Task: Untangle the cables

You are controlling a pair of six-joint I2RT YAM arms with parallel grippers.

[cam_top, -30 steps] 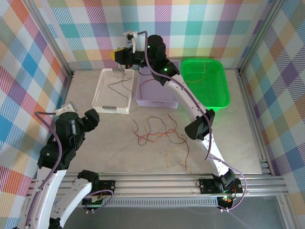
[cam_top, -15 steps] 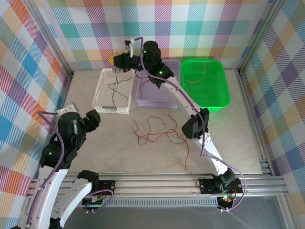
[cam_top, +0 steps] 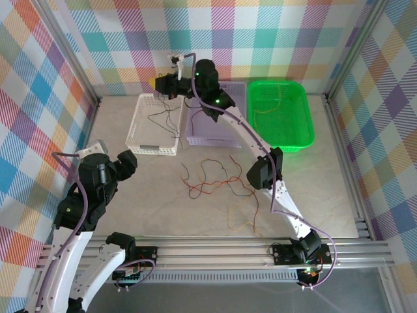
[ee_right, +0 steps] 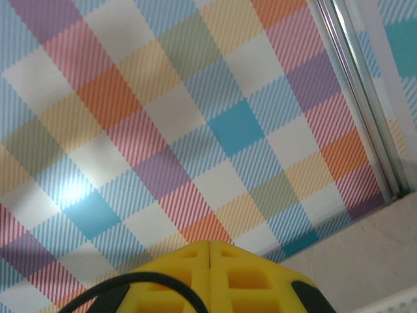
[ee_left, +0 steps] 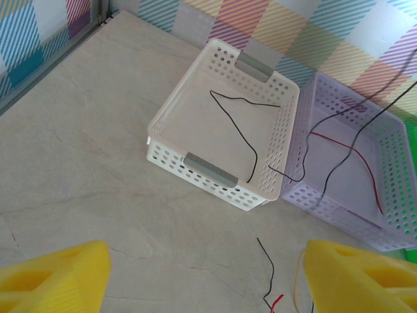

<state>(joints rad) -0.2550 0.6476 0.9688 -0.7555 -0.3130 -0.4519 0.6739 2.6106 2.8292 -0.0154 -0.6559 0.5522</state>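
The left arm (cam_top: 71,257) and the right arm (cam_top: 244,134) are built of smooth, rounded white links joined by bulky black joint housings (cam_top: 264,173). A thick purple cable (cam_top: 65,154) runs back from the jaws along each arm, arching free of the housings in places. Small green lights (cam_top: 217,101) glow on the right arm's housings behind its jaws. A white block (cam_top: 93,149) sits just behind each arm's jaws. The left gripper (ee_left: 205,280) has bright yellow, wedge-shaped fingers (ee_left: 52,277) with hollow recesses. The right gripper (ee_right: 210,274) has the same yellow fingers (ee_right: 247,280), with squarish pockets moulded in.
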